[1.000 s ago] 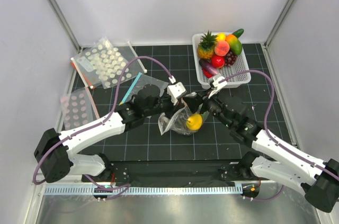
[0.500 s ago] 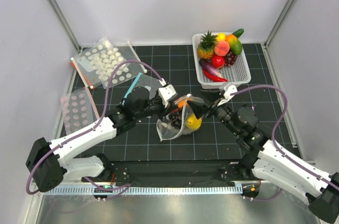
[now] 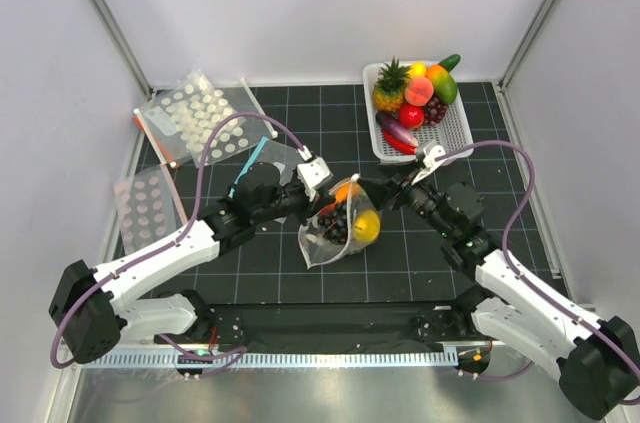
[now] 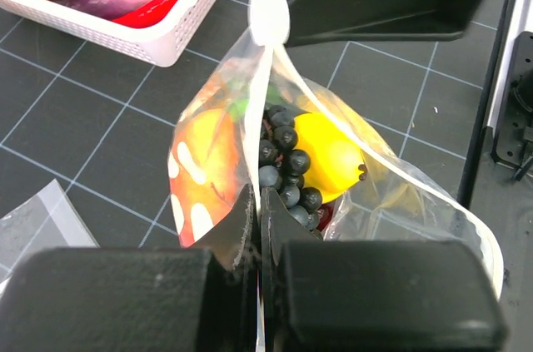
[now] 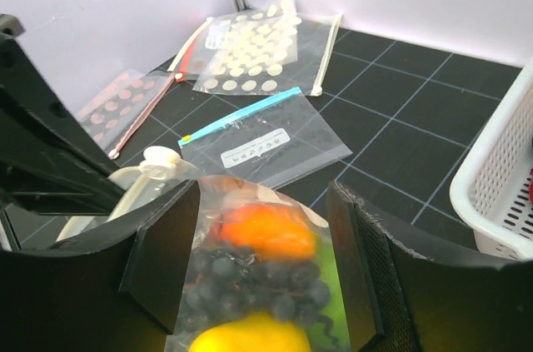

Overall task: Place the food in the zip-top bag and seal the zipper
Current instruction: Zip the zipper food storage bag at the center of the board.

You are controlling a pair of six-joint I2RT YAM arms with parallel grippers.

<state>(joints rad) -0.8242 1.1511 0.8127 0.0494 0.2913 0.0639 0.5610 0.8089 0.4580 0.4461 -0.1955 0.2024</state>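
Jaws of the left gripper [image 4: 258,206] are pressed together on a near edge of the zip-top bag [image 4: 391,194], pinching the clear plastic between them. Those of the right gripper [image 5: 265,202] stand wide apart, one on either side of the bag's upper part; whether they touch the plastic cannot be told.

The bag is held up above the dark gridded tabletop [image 3: 300,108] between the two grippers, roughly at the middle of the top view. Inside it lie a yellow piece [image 4: 329,152], a bunch of dark grapes [image 4: 287,165] and an orange piece [image 4: 204,169], packed against one another, with a bit of green showing behind them. The zipper [image 5: 125,192] runs along the mouth, and its white tab [image 4: 268,17] is at the far end from the left gripper, just in front of the right gripper's black fingers. Below the tab the two sides of the mouth spread apart, so the bag is open there.

A white basket [image 3: 455,143] holding more toy fruit [image 3: 412,93] is at the far right of the tabletop, apart from the bag. A plain clear bag [image 5: 266,140] with a blue strip lies flat to the left, and the dotted sheets [image 3: 195,118] lie beyond it near the left wall.
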